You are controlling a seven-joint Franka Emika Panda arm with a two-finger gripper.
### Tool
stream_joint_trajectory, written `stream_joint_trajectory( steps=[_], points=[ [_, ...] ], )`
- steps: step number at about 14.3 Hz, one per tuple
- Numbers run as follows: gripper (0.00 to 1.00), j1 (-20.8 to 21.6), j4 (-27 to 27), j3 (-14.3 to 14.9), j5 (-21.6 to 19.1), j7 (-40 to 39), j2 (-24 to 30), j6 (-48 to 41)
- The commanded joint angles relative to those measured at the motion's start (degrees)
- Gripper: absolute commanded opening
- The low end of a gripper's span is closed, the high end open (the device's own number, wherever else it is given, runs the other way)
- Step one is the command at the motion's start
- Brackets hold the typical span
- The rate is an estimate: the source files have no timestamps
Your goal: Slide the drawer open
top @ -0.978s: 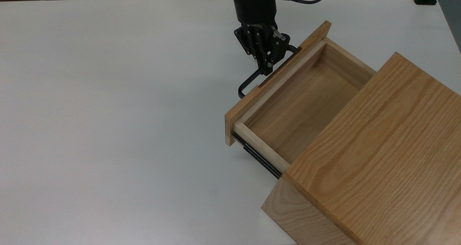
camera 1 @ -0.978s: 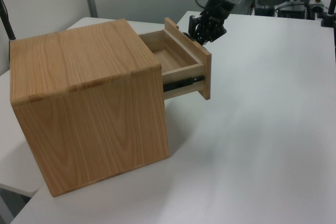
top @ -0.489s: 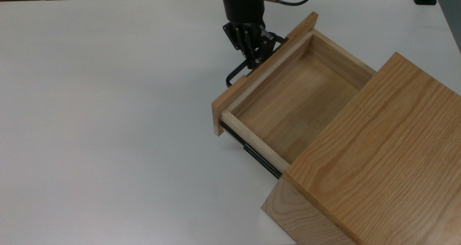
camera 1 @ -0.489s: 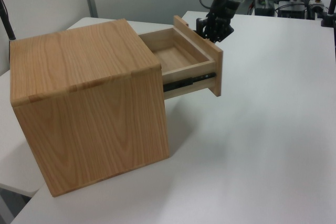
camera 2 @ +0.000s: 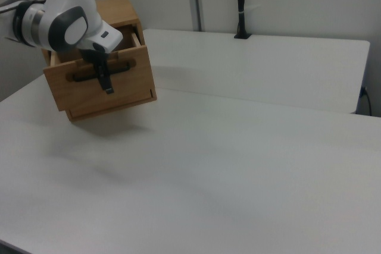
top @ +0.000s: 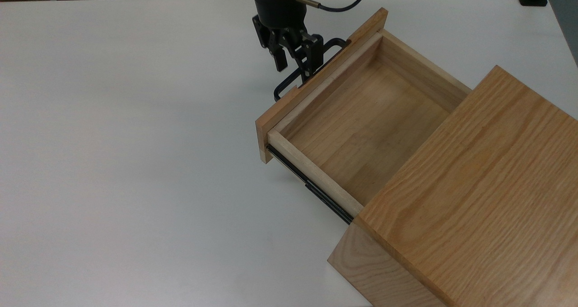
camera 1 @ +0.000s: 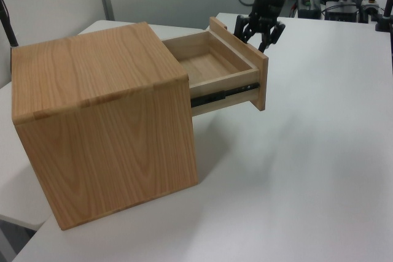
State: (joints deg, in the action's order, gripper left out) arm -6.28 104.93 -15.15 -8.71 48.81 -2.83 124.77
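You had one cabinet (top: 469, 194) on the white table (top: 135, 162), one drawer (top: 356, 113) and one gripper (top: 294, 67). The drawer stood pulled well out of the cabinet toward the top view's upper left, its box holding nothing (bare wood floor in the top view). Its black side rail (camera 1: 215, 96) showed plainly in the left view, its front panel (camera 2: 104, 81) in the right view. Beyond, the gripper's jaws were released, spread at the black handle (top: 289, 79).
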Motion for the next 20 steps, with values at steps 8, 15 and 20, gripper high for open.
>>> stream_joint_trajectory(
  steps=[8,15,20],
  points=[
    [1.00,-1.0,-14.4,8.7,-1.6,-26.4,4.1,-28.1],
    [1.00,2.3,-14.3,11.6,13.9,-51.3,6.4,-38.4],
    [1.00,5.3,-12.8,12.2,15.2,-50.1,6.3,-38.4]
  ],
)
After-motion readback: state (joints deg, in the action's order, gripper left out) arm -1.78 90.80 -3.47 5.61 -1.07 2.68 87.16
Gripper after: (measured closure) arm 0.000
